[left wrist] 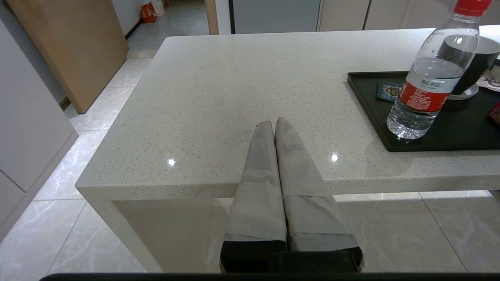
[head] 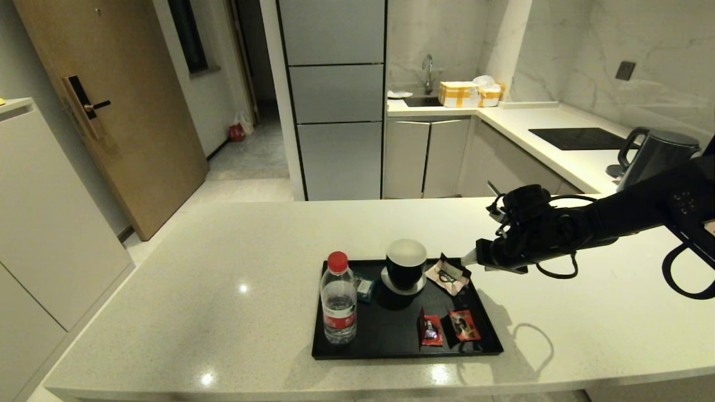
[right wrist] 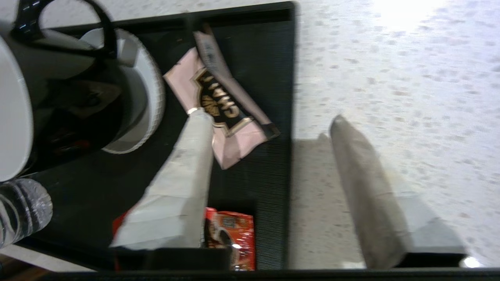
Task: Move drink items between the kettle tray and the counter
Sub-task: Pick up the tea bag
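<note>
Head view, left to right: the left gripper [left wrist: 273,124], jaws clenched on nothing, hangs parked off the tabletop's [head: 223,268] near edge; the water bottle [head: 338,298] stands upright at the kettle tray's [head: 408,353] left end; the beige sachet [head: 448,274] lies tilted at its far right corner, where the right gripper [right wrist: 269,125] hovers, jaws released astride the rim. Likely step: reaching for the sachet, needing both fingers brought around it

Setting: home kitchen. You have a speckled stone counter [head: 223,268], sink with tap [head: 427,72], black glass hob [head: 578,138], electric kettle [head: 656,156], tall grey cabinet fronts [head: 335,100], marble-look walls, and a wooden entry door [head: 117,100] with electronic lock.
</note>
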`<state>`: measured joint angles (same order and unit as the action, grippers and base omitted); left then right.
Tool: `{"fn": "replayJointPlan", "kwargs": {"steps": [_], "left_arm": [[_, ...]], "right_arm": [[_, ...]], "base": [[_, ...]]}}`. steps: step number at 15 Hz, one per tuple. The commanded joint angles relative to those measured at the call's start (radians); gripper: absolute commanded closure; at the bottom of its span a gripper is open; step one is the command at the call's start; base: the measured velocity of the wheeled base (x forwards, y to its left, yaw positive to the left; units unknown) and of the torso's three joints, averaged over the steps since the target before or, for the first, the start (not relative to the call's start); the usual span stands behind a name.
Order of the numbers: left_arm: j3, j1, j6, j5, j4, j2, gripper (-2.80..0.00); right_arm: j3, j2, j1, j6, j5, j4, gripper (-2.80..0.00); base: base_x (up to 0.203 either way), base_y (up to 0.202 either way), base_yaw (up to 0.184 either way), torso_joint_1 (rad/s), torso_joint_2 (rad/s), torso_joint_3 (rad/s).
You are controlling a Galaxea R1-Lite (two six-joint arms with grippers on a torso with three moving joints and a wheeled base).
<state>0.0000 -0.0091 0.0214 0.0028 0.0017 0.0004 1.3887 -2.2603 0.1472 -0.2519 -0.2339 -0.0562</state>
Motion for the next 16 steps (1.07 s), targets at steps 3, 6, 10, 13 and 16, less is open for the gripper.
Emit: {"fn": "replayJointPlan", "kwargs": {"steps": [3,6,10,13,16], "left_arm": [[0.0,0.0,0.0,0.0,0.0,-0.002,0.0],[0.0,0.0,0.0,0.0,0.0,-0.002,0.0],[0.0,0.0,0.0,0.0,0.0,-0.002,0.0],[0.0,0.0,0.0,0.0,0.0,-0.002,0.0],[0.0,0.0,0.0,0.0,0.0,-0.002,0.0]], "right_arm": [[0.004,0.001,0.027,-0.003,-0.001,0.016,-2.8],[0.009,-0.021,0.051,-0.003,0.008,0.019,-2.8],[0.019,-0.059,0.052,-0.003,0.015,0.023,-2.8],[0.027,-0.078,0.052,-0.006,0.029,0.041,-2.8],[0.048,-0.094,0.053,-0.007,0.03,0.042,-2.8]], "base": [[0.0,0.0,0.0,0.0,0.0,0.0],[0.0,0.0,0.0,0.0,0.0,0.0],[0.0,0.0,0.0,0.0,0.0,0.0],[0.0,0.0,0.0,0.0,0.0,0.0],[0.0,0.0,0.0,0.0,0.0,0.0]]}}
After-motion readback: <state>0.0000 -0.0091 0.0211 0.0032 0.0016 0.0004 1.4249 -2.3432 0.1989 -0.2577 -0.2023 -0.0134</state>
